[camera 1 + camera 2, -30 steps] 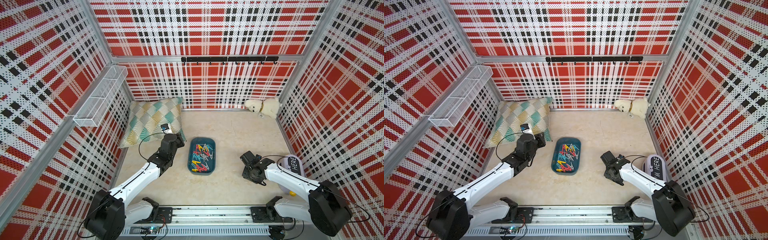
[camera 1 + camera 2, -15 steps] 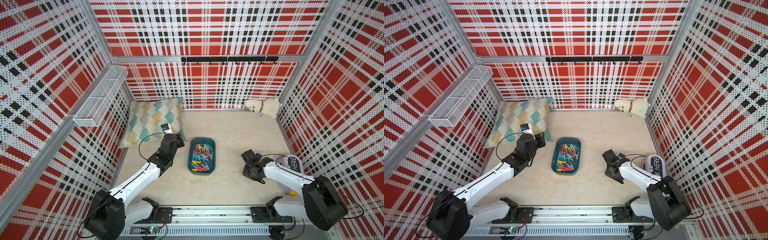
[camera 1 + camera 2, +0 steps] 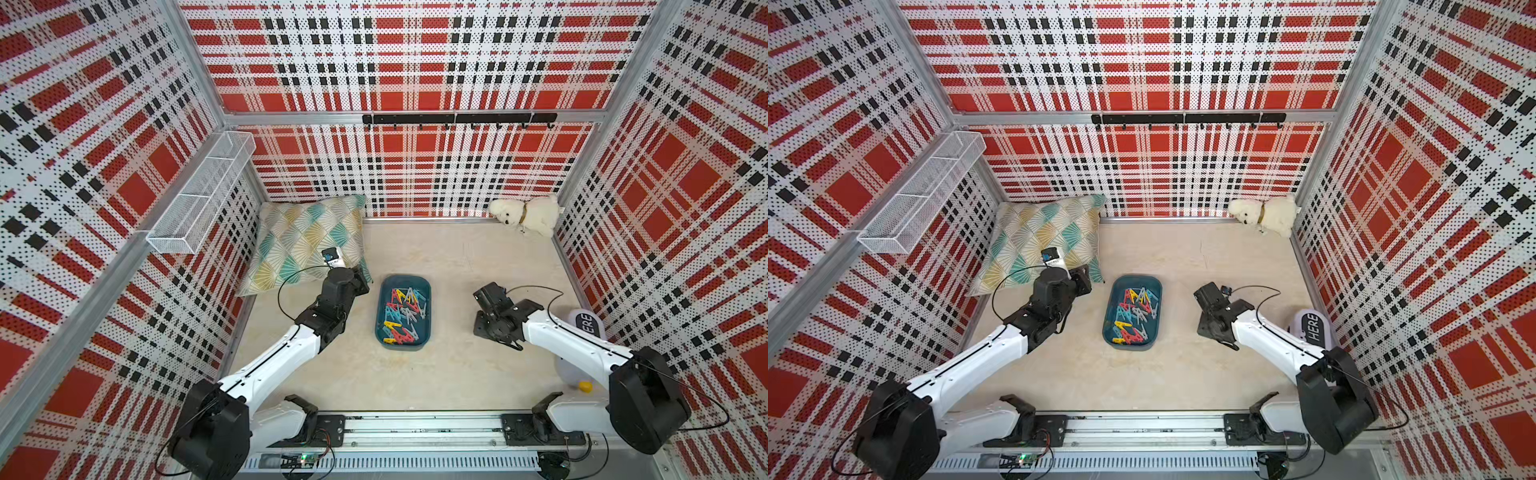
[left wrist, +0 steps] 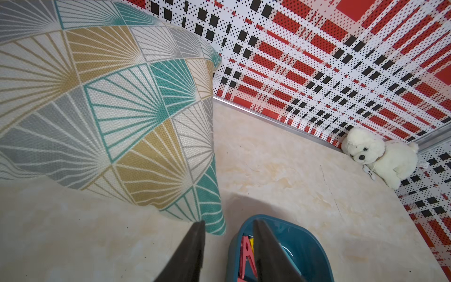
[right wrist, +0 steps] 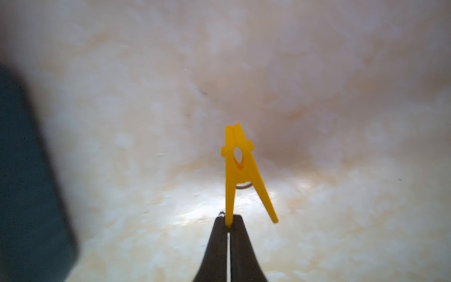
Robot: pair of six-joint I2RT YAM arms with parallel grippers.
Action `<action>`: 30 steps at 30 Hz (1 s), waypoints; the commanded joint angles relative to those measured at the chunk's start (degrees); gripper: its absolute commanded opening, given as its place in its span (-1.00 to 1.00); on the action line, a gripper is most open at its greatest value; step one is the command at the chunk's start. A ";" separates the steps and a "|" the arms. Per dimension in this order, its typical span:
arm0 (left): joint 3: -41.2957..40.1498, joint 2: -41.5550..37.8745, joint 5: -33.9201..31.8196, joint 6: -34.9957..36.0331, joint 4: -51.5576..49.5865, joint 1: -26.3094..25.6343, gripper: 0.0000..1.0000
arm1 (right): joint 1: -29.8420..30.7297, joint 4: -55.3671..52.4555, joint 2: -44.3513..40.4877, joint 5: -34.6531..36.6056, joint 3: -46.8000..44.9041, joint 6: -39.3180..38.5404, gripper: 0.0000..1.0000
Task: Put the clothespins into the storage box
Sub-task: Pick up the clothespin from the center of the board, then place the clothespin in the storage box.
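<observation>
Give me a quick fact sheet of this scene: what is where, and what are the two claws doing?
Storage box: teal, on the floor, mid-scene
In the box: clothespins, red, yellow, blue, grey
Right gripper: shut on one leg of a yellow clothespin, over bare floor beside the box
Left gripper: open, empty, near the box's end and the pillow corner
Also there: plush dog in the far corner, wire basket on a side wall

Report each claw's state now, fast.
Left claw: open, empty.
Right claw: closed on a yellow clothespin, gripping one leg.
</observation>
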 commanded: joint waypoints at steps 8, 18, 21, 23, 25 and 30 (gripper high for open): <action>3.63 4.67 0.85 -0.47 -0.70 1.07 -0.22 | 17.33 -5.17 15.77 -1.50 26.64 -10.26 -0.94; 3.76 1.74 -1.11 -0.79 -3.65 2.14 -0.22 | 18.01 2.08 34.05 -6.85 39.02 -15.40 -0.93; 3.15 0.48 -1.25 -1.14 -4.08 2.20 -0.22 | 17.99 2.20 38.58 -6.43 42.85 -15.40 -0.93; 2.97 -0.18 -1.43 -1.14 -4.74 2.19 -0.22 | 17.96 1.51 40.82 -6.25 44.93 -15.40 -0.93; 3.01 -1.05 -1.98 -1.10 -5.62 2.20 -0.22 | 17.91 0.45 42.09 -5.85 45.91 -17.18 -0.93; 2.49 -2.67 -2.88 -1.05 -6.05 2.22 -0.22 | 18.11 0.70 37.28 -8.31 39.68 -18.98 -0.93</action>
